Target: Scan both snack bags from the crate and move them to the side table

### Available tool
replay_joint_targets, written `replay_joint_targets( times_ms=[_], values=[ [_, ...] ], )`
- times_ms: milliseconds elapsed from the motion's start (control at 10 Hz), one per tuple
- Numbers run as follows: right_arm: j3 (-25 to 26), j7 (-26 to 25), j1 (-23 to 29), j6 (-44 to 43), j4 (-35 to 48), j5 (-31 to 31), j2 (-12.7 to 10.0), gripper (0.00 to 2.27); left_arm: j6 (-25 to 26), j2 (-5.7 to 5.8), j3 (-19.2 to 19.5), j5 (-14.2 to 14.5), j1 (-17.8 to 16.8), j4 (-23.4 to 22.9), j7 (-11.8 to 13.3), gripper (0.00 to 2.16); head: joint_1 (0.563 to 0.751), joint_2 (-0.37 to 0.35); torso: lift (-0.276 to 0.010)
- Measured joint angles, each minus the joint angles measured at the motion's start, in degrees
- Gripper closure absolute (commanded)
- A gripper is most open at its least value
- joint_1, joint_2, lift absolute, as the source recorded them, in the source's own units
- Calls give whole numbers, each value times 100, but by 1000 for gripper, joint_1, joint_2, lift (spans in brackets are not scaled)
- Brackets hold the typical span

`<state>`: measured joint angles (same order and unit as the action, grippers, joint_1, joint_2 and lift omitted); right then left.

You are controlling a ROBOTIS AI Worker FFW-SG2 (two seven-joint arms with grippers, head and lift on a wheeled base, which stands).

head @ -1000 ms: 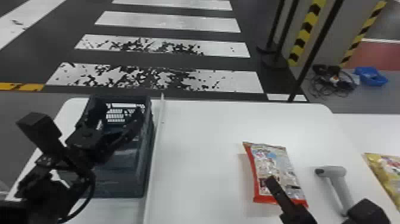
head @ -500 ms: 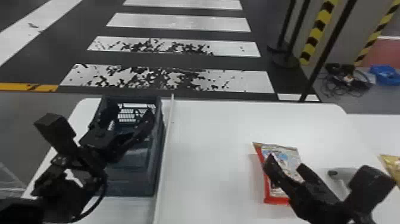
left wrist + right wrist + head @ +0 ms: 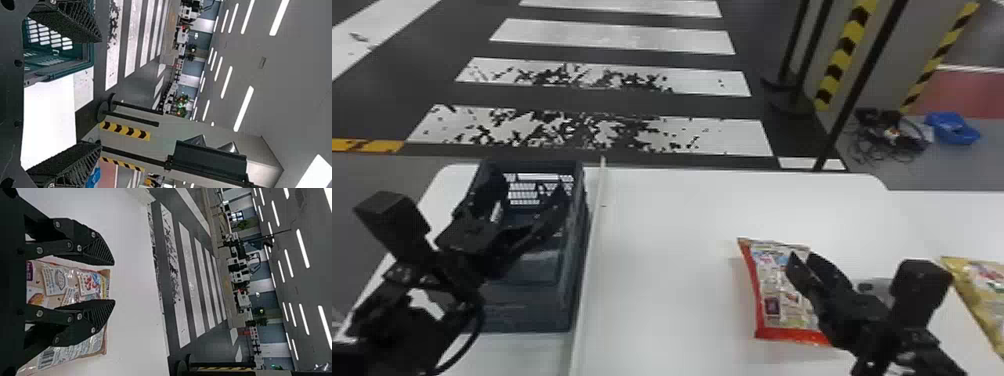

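The red-edged snack bag [image 3: 767, 290] lies flat on the white table. Over its right part is my right gripper [image 3: 801, 257], its fingers parted. In the right wrist view the bag [image 3: 86, 282] shows behind and between the fingers of the right gripper [image 3: 113, 282], not clamped. A yellow snack bag [image 3: 982, 285] lies at the far right. Part of the grey scanner [image 3: 879, 286] appears behind the right gripper. My left gripper [image 3: 532, 200] is held open over the dark crate [image 3: 527, 310]; in the left wrist view the left gripper [image 3: 100, 93] has widely spaced fingers beside the crate [image 3: 88, 58].
A thin pale strip [image 3: 592, 250] runs along the white table [image 3: 672, 260], just right of the crate. Beyond the table, dark poles [image 3: 857, 85] rise, and cables [image 3: 892, 135] and a blue container [image 3: 952, 127] lie on the floor.
My right gripper has moved forward from the table's near edge to over the red-edged bag, now partly covering the scanner. The left gripper keeps its place over the crate.
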<state>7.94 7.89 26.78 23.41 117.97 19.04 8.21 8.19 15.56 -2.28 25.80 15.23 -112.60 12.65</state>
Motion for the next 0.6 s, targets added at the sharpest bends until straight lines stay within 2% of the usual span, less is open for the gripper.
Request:
replay_joint_targets(
  times_ms=[200,600],
  values=[
    [-146,38,-286,-242,-624,-233,105,2165,4,0,11,-29,9,31,0,36,695,-98,-95],
    [-464,19,-599,-823,-1462,-393,128,2162,4,-4,72,-47,36,68,0,36,695,-76,-95]
  ],
)
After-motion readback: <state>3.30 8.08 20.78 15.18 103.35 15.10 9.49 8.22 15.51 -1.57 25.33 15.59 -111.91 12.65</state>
